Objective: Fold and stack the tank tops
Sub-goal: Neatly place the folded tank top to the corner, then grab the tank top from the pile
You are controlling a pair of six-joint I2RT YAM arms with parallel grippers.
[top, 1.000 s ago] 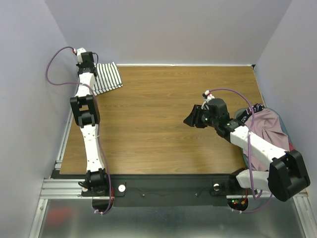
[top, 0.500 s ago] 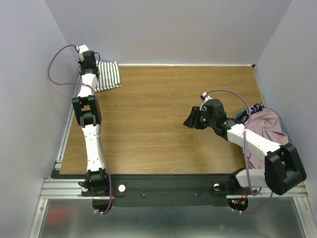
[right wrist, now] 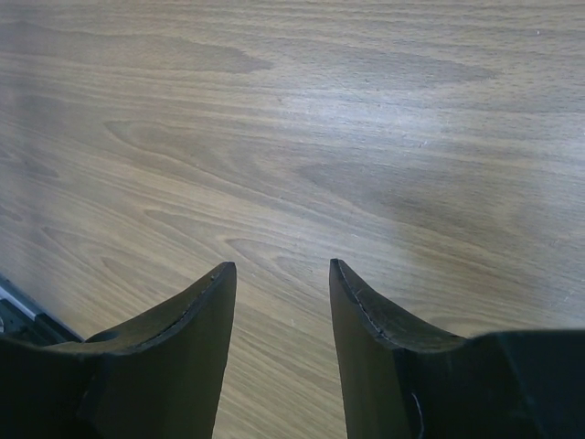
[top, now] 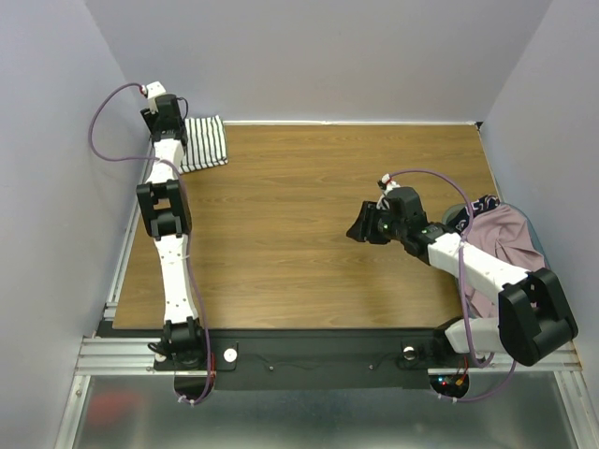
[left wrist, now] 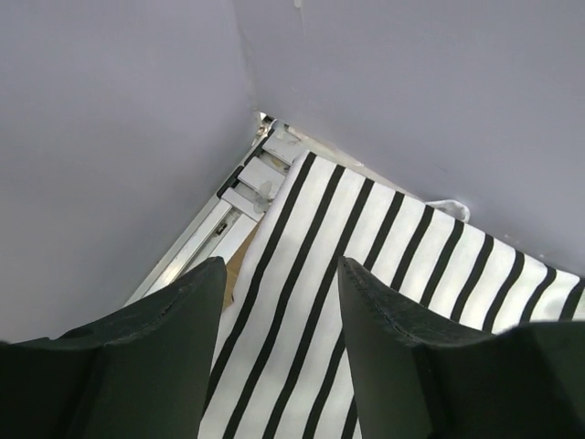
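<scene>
Evidently the folded white tank top with thin black stripes [top: 206, 142] is just let go at the far left corner of the brown wooden table [top: 309, 206]: the left gripper [left wrist: 279, 274] is seen spread above the cloth, nothing pinched. Against the earlier picture, the top is laid square rather than skewed. The right gripper [right wrist: 279, 274] is held spread over the table's bare middle, hardly shifted. The plain dusty pink tank top [top: 510, 238] is heaped at the table's right edge, judged next for folding.
</scene>
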